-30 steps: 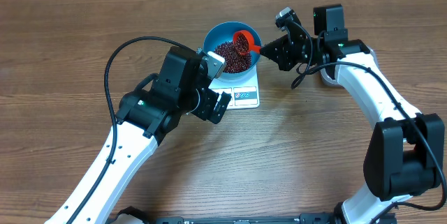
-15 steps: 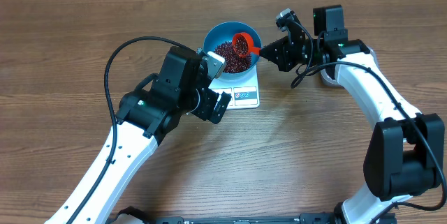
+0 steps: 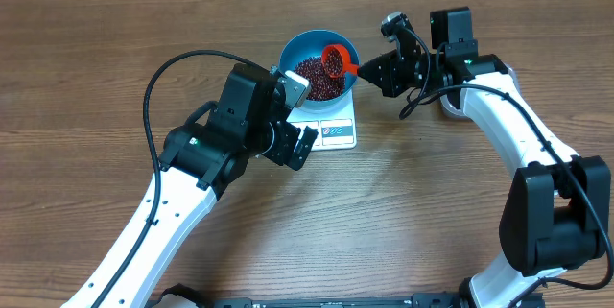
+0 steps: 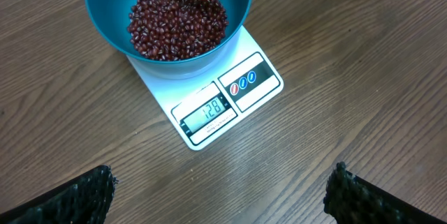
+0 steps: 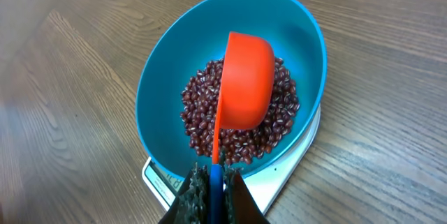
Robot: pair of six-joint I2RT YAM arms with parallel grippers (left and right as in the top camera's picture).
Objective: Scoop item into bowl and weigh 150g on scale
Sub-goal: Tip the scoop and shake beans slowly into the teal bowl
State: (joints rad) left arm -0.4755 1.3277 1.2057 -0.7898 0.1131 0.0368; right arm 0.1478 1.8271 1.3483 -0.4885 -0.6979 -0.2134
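Two tools: right tool [image 5: 214, 182] grips orange scoop [image 5: 248, 77] over beans [image 5: 199, 109] in bowl [image 5: 160, 77] on scale [image 4: 209, 109]; left tool [image 4: 223, 196] stands open.

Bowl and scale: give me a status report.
Left end effector open, empty. Right end effector shut on orange scoop, tipped over bowl. Beans in bowl on scale, display 128. Nothing in the way.
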